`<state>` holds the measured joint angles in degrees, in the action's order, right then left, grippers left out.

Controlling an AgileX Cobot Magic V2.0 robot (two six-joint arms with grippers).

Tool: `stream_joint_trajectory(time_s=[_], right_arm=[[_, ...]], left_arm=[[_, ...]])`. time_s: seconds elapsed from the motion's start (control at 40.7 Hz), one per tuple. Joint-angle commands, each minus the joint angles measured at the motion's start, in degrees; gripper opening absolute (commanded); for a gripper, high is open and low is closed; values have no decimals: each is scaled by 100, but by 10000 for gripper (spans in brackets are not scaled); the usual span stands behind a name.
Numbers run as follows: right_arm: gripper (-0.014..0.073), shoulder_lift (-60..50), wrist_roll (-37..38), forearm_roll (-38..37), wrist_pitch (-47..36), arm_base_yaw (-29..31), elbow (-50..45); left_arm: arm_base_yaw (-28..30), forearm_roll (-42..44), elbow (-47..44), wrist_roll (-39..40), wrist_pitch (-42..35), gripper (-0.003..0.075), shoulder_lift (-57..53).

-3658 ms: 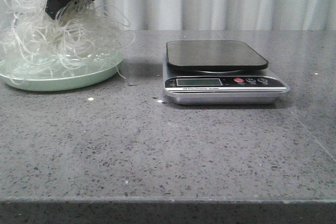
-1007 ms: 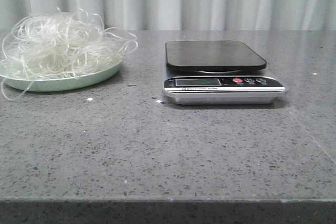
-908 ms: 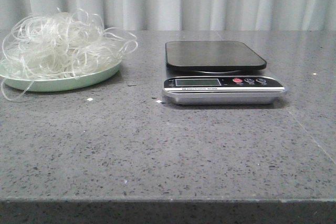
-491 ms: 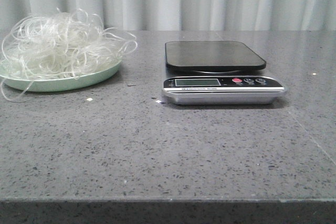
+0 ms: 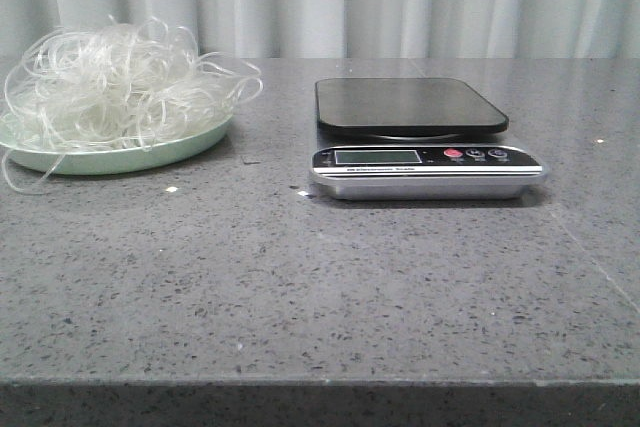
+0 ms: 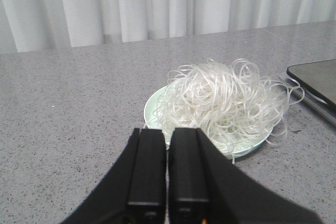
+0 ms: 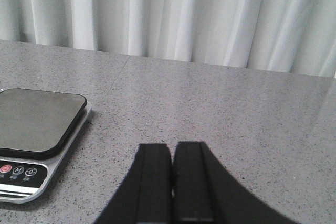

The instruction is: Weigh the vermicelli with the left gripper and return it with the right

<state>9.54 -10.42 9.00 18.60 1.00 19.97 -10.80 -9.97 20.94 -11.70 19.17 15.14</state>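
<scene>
Translucent whitish vermicelli tangle (image 5: 120, 82), released seconds ago, rests on pale green plate (image 5: 130, 157) at upper left; both grippers (image 6: 168, 153) (image 7: 173, 153) closed, empty: task apparently complete.

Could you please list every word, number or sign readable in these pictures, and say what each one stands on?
Scale, print under the display: too blurred to read.
Display itself: no digits can be made out.
Scale buttons: small symbols, perhaps an "M" on the middle one, too small to be sure.
Vermicelli, plate, table: no text.
</scene>
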Motion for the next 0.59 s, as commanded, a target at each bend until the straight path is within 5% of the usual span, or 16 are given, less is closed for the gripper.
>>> stream_joint_trajectory(time_s=[0.0, 0.565], right_arm=[[151, 66, -4, -19, -440, 38, 146], [151, 66, -4, -19, -440, 38, 146]], left_arm=[[12, -42, 147, 55, -402, 137, 53], [64, 66, 121, 55, -412, 137, -13]])
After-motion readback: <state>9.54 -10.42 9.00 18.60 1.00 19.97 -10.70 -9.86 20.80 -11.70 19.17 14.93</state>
